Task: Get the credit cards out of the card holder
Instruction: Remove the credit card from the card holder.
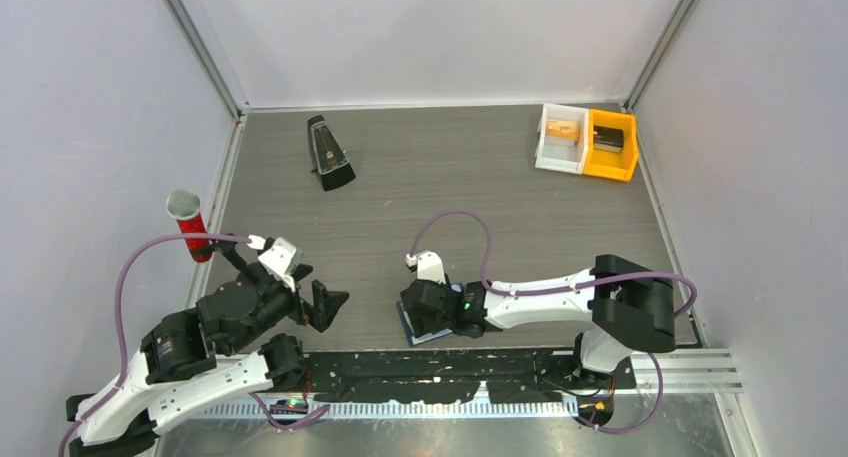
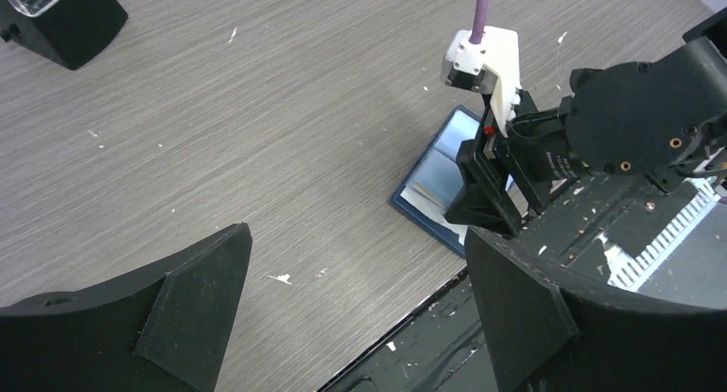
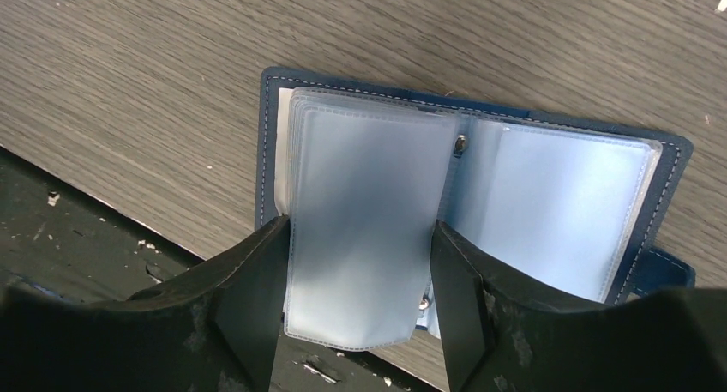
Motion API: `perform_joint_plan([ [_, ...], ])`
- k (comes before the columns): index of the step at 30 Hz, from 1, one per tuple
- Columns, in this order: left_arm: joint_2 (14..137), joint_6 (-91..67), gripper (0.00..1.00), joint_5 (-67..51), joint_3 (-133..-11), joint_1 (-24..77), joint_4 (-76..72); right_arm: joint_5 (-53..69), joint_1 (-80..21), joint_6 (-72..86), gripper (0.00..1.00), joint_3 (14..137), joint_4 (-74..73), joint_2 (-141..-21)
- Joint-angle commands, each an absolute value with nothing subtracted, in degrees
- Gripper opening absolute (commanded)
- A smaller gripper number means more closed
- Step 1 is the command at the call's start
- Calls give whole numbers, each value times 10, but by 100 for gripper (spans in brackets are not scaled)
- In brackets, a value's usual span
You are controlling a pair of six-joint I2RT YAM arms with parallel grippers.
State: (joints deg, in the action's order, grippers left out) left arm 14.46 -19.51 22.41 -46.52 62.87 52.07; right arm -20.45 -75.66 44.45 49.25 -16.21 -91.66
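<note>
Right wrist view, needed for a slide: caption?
Right hand straddling clear sleeves of open navy-blue bifold card holder on grey wood-grain table.

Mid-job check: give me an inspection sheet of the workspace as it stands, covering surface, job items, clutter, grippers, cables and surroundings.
Surface: grey wood-grain table, white specks on it.
Job's things: card holder lies open at the near edge, clear sleeves up; credit cards not clearly seen.
Clutter: metronome, microphone, white bin, yellow bin.
Grippers: left gripper open, empty; right gripper straddles the sleeves, grip unclear.
Cables: purple cables loop above the table, touching no items.
Surroundings: pale walls on three sides.
</note>
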Motion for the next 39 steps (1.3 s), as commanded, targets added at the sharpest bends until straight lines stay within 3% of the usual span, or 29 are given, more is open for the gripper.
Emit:
perform_joint_plan([
  [1,168,-226,99,197,-460,627,491,-187,-745,461,61,472,-100,-884],
  [6,197,-285,98,149,-440,628,458,-171,-741,463,53,454,-74,-880],
  [9,222,-313,97,131,-425,627,429,-165,-740,466,60,440,-58,-869],
  [14,284,-354,92,131,-401,627,396,-150,-725,491,57,394,-9,-827],
  [25,434,-523,68,85,-319,616,232,-132,-699,540,57,265,116,-727],
  [39,621,-555,38,-14,-317,577,102,-93,-678,543,63,193,229,-701],
])
